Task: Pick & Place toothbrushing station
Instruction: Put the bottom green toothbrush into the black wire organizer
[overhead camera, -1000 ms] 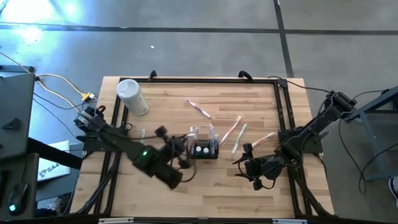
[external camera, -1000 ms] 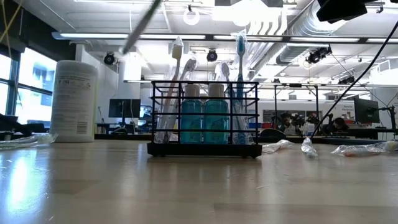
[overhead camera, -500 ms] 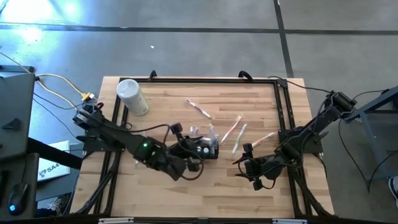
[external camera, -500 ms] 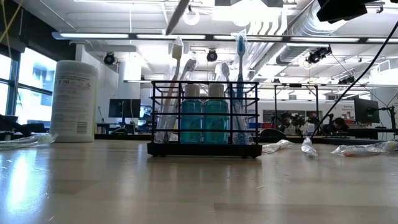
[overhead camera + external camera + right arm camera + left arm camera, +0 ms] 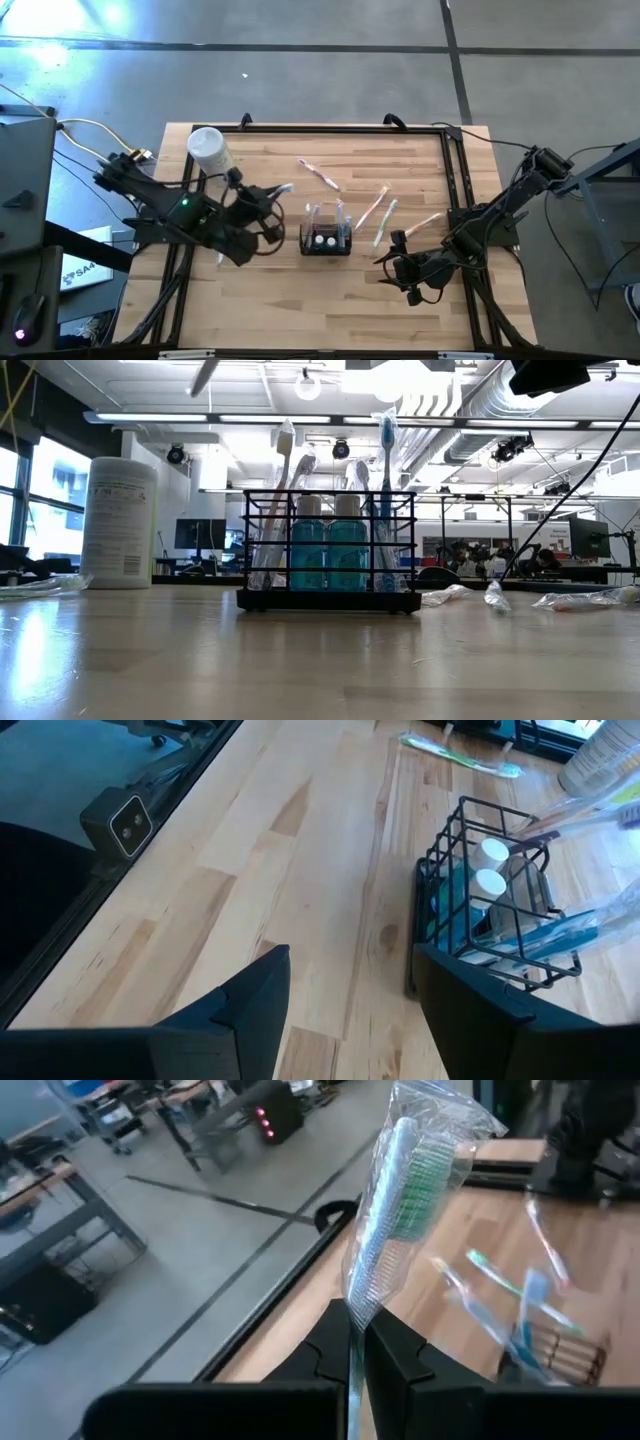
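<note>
- Toothbrush holder [image 5: 326,240], a black wire box, stands mid-desk [image 5: 400,300], already holding several brushes and two blue bottles [image 5: 328,553]
- Left gripper [image 5: 272,192], just left of the holder, has its fingers [image 5: 345,1345] pinched on a wrapped toothbrush [image 5: 400,1200], lifted clear
- Right gripper [image 5: 385,260] waits near the holder's right side, fingers [image 5: 255,995] half open, holding nothing
- Judged partly done: wrapped brushes [image 5: 380,208] lie loose on the desk, and this one awaits placing

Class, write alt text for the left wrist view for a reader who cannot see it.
The left hand pinches a plastic-wrapped toothbrush with green bristles, held above the wooden table. Beyond it, blurred, stand toothbrushes in the black wire holder.
</note>
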